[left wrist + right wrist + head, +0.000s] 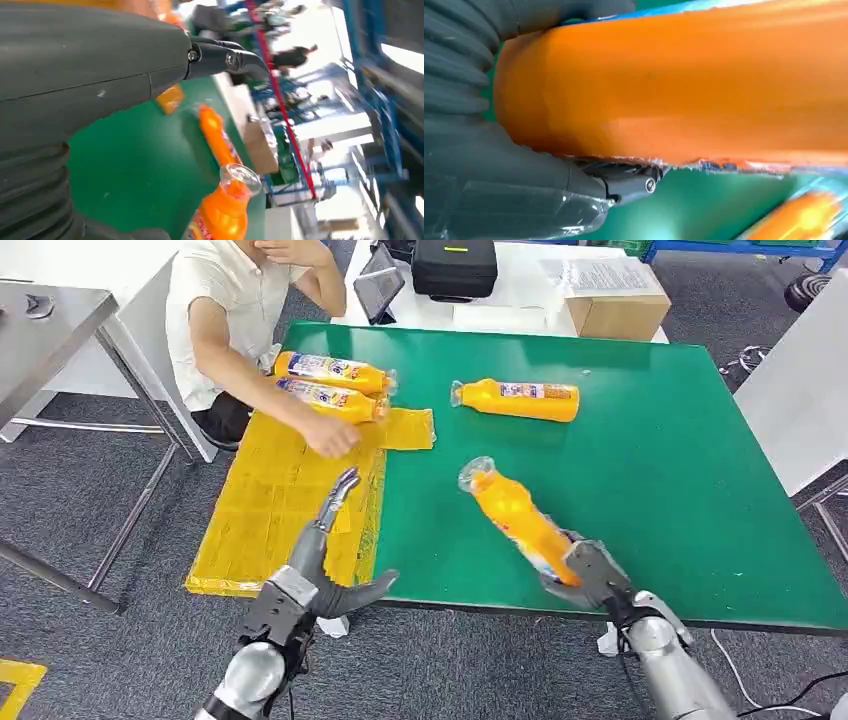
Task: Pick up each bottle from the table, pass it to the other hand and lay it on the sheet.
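My right hand (585, 572) grips the lower end of an orange bottle (517, 521) near the green table's front edge; the bottle tilts up and away, clear cap toward the middle. The right wrist view has that bottle (684, 85) close up against the hand (499, 165). My left hand (322, 565) is open, fingers spread, above the yellow sheet (270, 505) at the table's left edge. In the left wrist view the held bottle's cap (240, 179) is near that hand (90, 70). Two bottles (330, 369) (332, 398) lie on the sheet; a third (520, 399) lies on the table (650, 460).
A person sits at the table's far left corner, one hand (330, 435) on the sheet by the two bottles. A cardboard box (615, 302), a black case (454, 266) and a tablet (379, 285) stand on a white table behind. A grey metal table (50, 320) is at left.
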`<move>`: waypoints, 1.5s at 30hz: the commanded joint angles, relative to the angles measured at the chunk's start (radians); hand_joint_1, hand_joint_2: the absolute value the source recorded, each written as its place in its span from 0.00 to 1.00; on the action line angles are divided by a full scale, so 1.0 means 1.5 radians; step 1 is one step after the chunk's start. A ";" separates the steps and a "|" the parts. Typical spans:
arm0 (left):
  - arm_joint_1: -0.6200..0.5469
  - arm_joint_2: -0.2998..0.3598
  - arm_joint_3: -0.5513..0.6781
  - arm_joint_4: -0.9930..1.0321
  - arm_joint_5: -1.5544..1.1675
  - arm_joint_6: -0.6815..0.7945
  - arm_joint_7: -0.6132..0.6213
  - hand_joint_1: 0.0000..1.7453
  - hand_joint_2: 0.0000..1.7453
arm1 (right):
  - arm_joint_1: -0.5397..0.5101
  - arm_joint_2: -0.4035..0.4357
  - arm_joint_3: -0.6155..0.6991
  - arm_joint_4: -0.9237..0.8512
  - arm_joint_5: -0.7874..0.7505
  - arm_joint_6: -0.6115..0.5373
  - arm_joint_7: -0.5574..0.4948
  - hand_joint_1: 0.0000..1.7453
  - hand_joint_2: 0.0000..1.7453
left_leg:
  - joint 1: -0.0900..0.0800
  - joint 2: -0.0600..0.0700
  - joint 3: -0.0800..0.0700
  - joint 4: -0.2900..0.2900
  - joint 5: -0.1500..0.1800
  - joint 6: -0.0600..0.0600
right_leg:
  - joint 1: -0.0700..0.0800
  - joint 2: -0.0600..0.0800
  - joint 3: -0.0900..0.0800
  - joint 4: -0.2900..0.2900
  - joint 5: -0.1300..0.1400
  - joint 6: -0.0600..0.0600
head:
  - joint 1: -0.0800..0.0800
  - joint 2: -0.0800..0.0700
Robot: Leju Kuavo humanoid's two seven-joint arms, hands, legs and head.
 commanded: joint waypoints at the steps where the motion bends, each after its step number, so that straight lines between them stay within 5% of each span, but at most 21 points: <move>1: 0.066 -0.014 0.081 -0.012 0.061 -0.033 0.025 0.00 1.00 | 0.056 0.092 0.056 -0.153 -0.031 -0.021 -0.003 0.91 1.00 | 0.001 0.000 0.000 0.000 -0.001 -0.002 | 0.001 0.001 -0.001 0.001 -0.001 -0.002 | -0.001 0.000; 5: 0.075 -0.020 0.080 0.023 0.121 -0.076 0.032 0.00 1.00 | 0.064 0.135 0.110 -0.198 -0.037 -0.046 -0.011 0.80 1.00 | 0.001 -0.003 -0.007 0.000 0.001 -0.001 | 0.000 -0.002 -0.005 0.001 -0.001 -0.001 | 0.001 0.000; 10: 0.053 -0.017 0.060 0.062 0.172 -0.114 0.045 0.00 1.00 | 0.043 0.170 0.155 -0.161 -0.088 -0.052 -0.024 0.85 1.00 | 0.000 -0.003 -0.006 -0.001 0.001 -0.002 | 0.000 -0.002 -0.005 0.001 -0.002 -0.001 | 0.000 0.000; 12: 0.041 -0.020 0.051 0.072 0.178 -0.117 0.048 0.00 1.00 | 0.049 0.183 0.170 -0.162 -0.108 -0.050 -0.032 0.78 1.00 | 0.000 -0.005 -0.006 -0.001 0.001 -0.002 | 0.000 -0.003 -0.005 0.001 -0.002 -0.001 | 0.000 0.000; 14: 0.007 -0.031 0.027 0.109 0.198 -0.123 0.063 0.00 1.00 | 0.057 0.160 0.212 -0.167 -0.120 -0.022 -0.032 0.58 1.00 | 0.001 -0.004 -0.004 -0.001 0.001 -0.002 | 0.000 -0.002 -0.003 0.001 -0.002 -0.002 | 0.000 0.000; 20: -0.020 -0.040 0.007 0.142 0.206 -0.107 0.058 0.00 1.00 | 0.064 0.145 0.217 -0.161 -0.130 -0.024 -0.045 0.58 1.00 | 0.000 -0.007 -0.006 -0.001 0.002 -0.001 | 0.000 -0.005 -0.004 0.000 -0.002 -0.001 | 0.001 0.000; 21: -0.030 -0.040 -0.003 0.153 0.209 -0.110 0.060 0.00 1.00 | 0.064 0.138 0.228 -0.161 -0.131 -0.006 -0.050 0.50 1.00 | 0.000 -0.006 -0.007 -0.001 0.002 -0.001 | -0.001 -0.004 -0.005 0.001 -0.002 0.000 | 0.000 0.000; 22: -0.061 -0.049 -0.023 0.191 0.216 -0.111 0.068 0.00 1.00 | 0.071 0.128 0.238 -0.156 -0.132 0.009 -0.060 0.52 1.00 | 0.000 -0.005 -0.005 -0.001 0.001 -0.001 | -0.001 -0.003 -0.004 0.000 -0.002 -0.001 | 0.000 0.000; 23: -0.086 -0.059 -0.035 0.223 0.222 -0.104 0.067 0.00 1.00 | 0.077 0.128 0.239 -0.148 -0.135 0.012 -0.068 0.73 1.00 | -0.001 -0.007 -0.007 -0.001 0.002 -0.001 | -0.001 -0.005 -0.005 0.001 -0.002 0.000 | 0.000 0.000; 25: -0.123 -0.070 -0.052 0.269 0.239 -0.096 0.058 0.00 1.00 | 0.085 0.135 0.240 -0.134 -0.147 0.016 -0.081 0.76 1.00 | 0.000 -0.010 -0.007 -0.001 0.003 -0.001 | -0.001 -0.008 -0.004 0.000 -0.002 0.000 | 0.000 0.000; 26: -0.132 -0.069 -0.058 0.279 0.246 -0.094 0.054 0.00 1.00 | 0.084 0.139 0.244 -0.129 -0.149 0.015 -0.084 0.97 1.00 | 0.000 -0.010 -0.008 -0.001 0.003 -0.001 | -0.001 -0.009 -0.005 0.000 -0.002 0.000 | 0.000 0.000; 27: -0.136 -0.067 -0.059 0.282 0.250 -0.093 0.053 0.00 1.00 | 0.082 0.142 0.245 -0.126 -0.151 0.014 -0.084 1.00 1.00 | 0.000 -0.010 -0.007 -0.001 0.003 -0.001 | 0.000 -0.009 -0.004 0.000 -0.002 -0.001 | 0.000 0.000; 40: -0.066 -0.013 -0.072 0.116 0.290 -0.145 0.060 0.00 1.00 | 0.072 0.146 0.187 -0.074 -0.165 -0.044 -0.071 1.00 1.00 | 0.001 -0.005 -0.002 -0.001 0.000 -0.003 | 0.000 -0.003 -0.001 0.000 -0.003 -0.003 | 0.000 0.000; 45: -0.063 -0.010 -0.070 0.113 0.291 -0.145 0.060 0.00 1.00 | 0.072 0.144 0.174 -0.070 -0.160 -0.054 -0.070 1.00 1.00 | 0.000 -0.005 -0.008 -0.001 0.002 -0.001 | -0.001 -0.004 -0.006 0.000 -0.001 -0.001 | 0.000 0.000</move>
